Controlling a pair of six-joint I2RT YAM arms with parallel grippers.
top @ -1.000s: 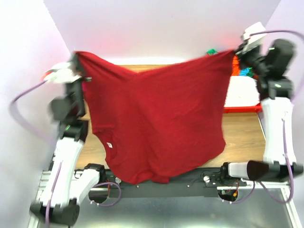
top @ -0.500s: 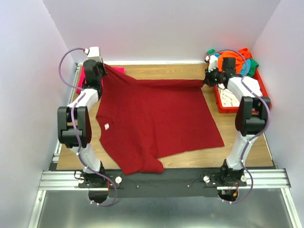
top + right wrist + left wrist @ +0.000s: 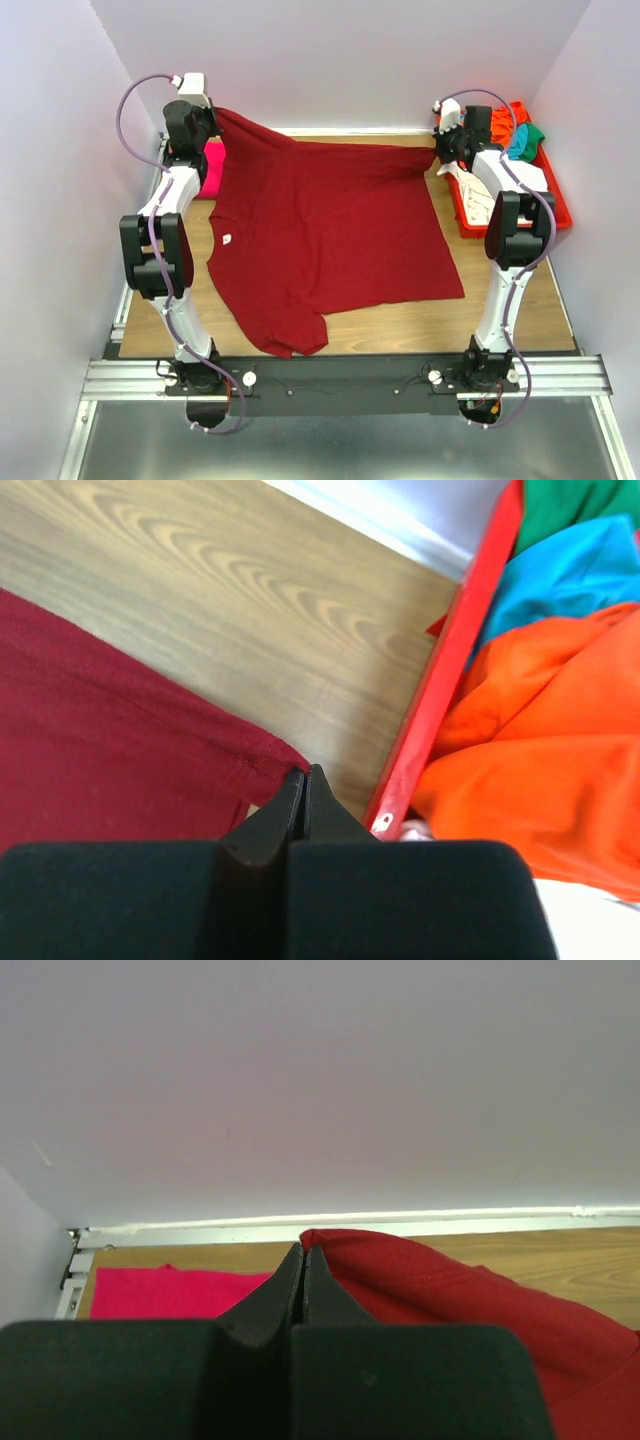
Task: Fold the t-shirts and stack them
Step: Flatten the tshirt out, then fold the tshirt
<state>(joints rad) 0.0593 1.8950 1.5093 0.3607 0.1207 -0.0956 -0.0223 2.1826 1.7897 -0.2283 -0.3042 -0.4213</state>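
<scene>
You are laying the shirt flat, left gripper and right gripper still pinched shut on its far corners, ready to fold.

I read the maroon t-shirt as soft matt knit cloth, finely textured. Table: light wood, clear grain, satin finish. Red tray: smooth glossy plastic. Orange t-shirt: smooth matt cloth. Rail along the table's near edge: brushed metal. Left gripper fingers look matt black.
</scene>
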